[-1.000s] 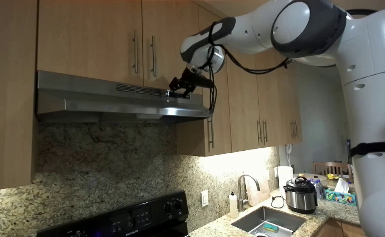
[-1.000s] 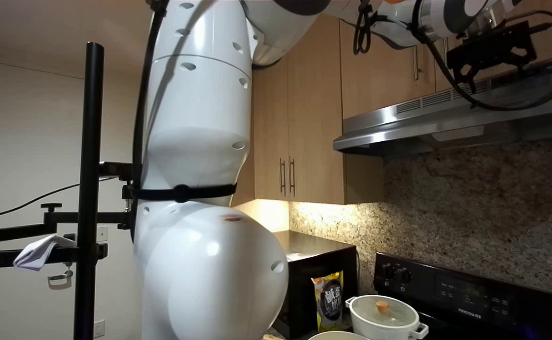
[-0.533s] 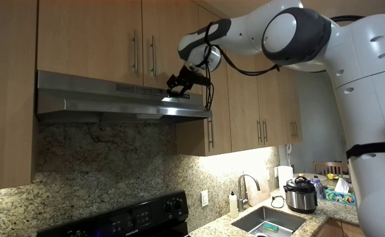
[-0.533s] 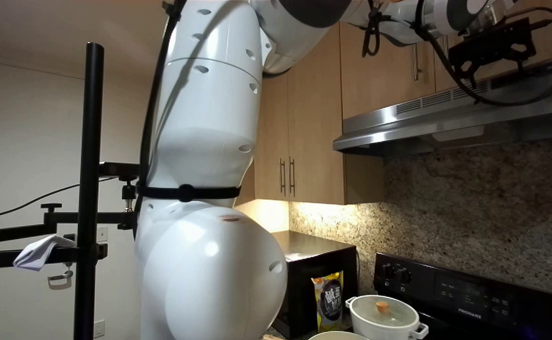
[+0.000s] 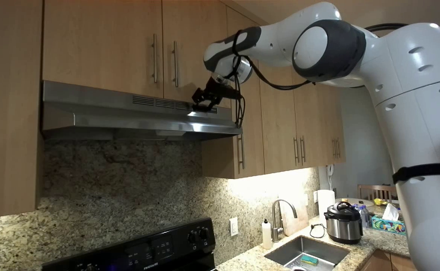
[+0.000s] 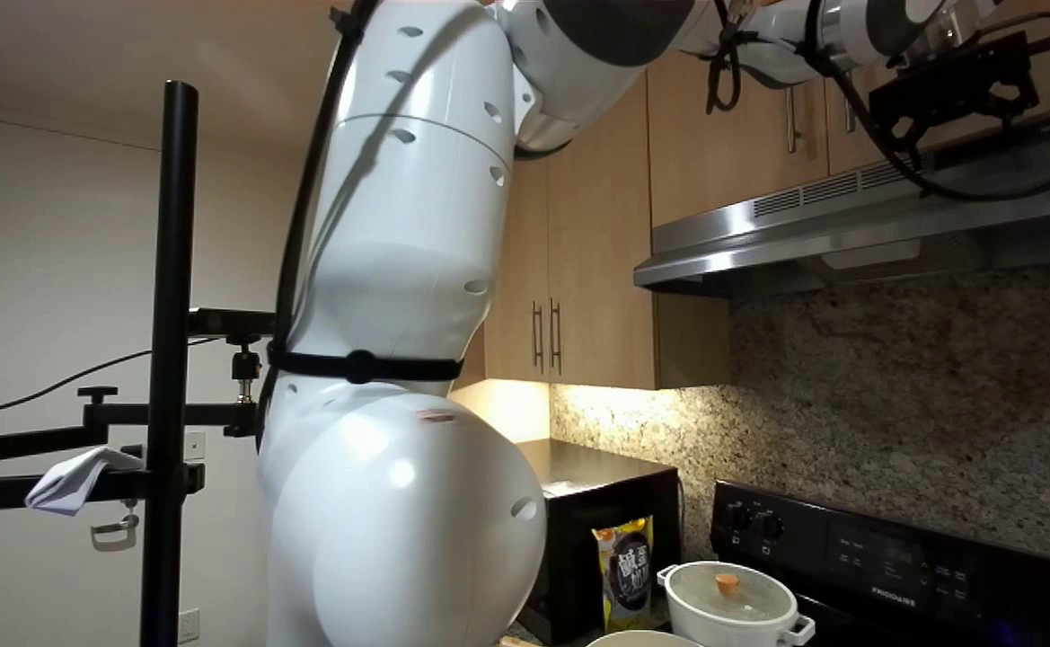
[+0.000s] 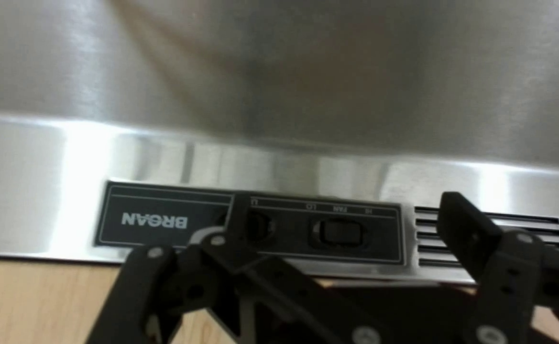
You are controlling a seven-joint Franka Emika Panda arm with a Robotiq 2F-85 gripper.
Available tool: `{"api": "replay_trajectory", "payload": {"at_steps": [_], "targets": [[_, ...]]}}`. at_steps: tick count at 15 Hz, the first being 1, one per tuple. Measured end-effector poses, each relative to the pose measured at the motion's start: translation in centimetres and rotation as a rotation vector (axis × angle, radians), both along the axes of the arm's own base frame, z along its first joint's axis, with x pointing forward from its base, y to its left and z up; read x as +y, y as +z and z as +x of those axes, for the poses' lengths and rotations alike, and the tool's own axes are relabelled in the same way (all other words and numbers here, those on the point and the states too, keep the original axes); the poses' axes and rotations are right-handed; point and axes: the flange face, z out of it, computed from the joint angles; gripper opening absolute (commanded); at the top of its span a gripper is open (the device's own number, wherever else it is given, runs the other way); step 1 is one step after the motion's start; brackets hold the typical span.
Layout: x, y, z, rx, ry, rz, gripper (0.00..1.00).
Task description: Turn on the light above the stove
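The range hood (image 5: 129, 113) is a steel unit above the stove (image 5: 156, 244); it also shows in an exterior view (image 6: 803, 229). Its black control panel appears upside down in the wrist view (image 7: 284, 253), with BROAN lettering. The fan switch (image 7: 340, 232) shows between my fingers. The switch marked "LI" (image 7: 261, 227) is partly hidden behind the finger on the left of the picture. My gripper (image 7: 346, 203) is open and empty, its fingers spread in front of the panel. In an exterior view the gripper (image 5: 197, 104) is at the hood's front; contact cannot be told. The pale lens under the hood (image 5: 171, 133) looks unlit.
Wooden cabinets with bar handles (image 5: 155, 58) rise directly above the hood. Vent slots (image 7: 489, 234) lie beside the panel. A cable loop (image 6: 992, 196) hangs from the wrist near the hood. A white pot (image 6: 731, 607) stands on the stove. A sink (image 5: 306, 252) lies to one side.
The elbow and upper arm have swung towards the hood. The gripper has shifted only slightly, first closer to the control panel, then a little sideways. It stays open.
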Motion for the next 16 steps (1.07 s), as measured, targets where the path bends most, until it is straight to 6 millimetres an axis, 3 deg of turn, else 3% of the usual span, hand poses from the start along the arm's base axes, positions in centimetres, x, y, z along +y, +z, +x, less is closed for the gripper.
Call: {"api": "replay_trajectory", "payload": {"at_steps": [11, 16], "targets": [[0.0, 0.4, 0.5, 0.043, 0.015, -0.001, 1.00], [1.6, 0.1, 1.0, 0.081, 0.054, 0.012, 1.00]]}}
